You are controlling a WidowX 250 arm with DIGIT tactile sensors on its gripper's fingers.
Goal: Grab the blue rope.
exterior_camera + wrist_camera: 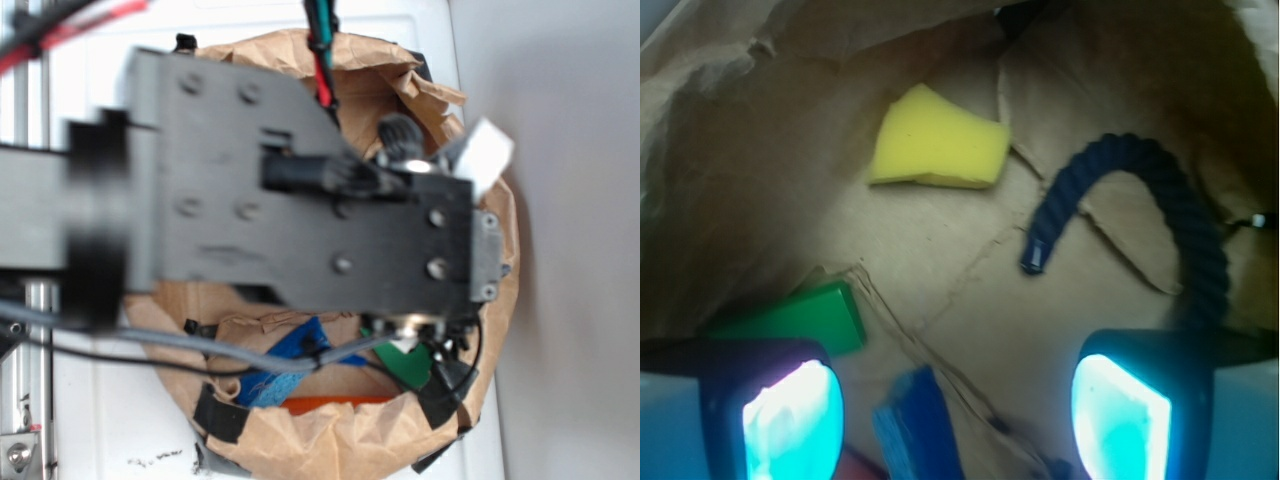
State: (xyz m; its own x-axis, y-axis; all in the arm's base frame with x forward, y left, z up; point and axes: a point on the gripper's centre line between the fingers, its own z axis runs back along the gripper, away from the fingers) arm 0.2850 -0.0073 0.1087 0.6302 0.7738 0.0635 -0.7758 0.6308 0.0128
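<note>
Beyond my right fingertip [1120, 415], the blue rope [1120, 165] arches away to the far right, so my gripper [955, 415], fingers spread wide and empty, must shift right.

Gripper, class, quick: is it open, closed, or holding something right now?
Gripper: open, holding nothing; the blue rope lies free ahead of it.

Blue rope [1160, 200] twisted, matt fibre; paper bag [940, 290] crinkled; yellow sponge [937, 140] porous.

A crumpled paper bag [940, 290] holds sponges — yellow [937, 140], green [810, 318], blue [920, 425] — well apart on its floor.
</note>
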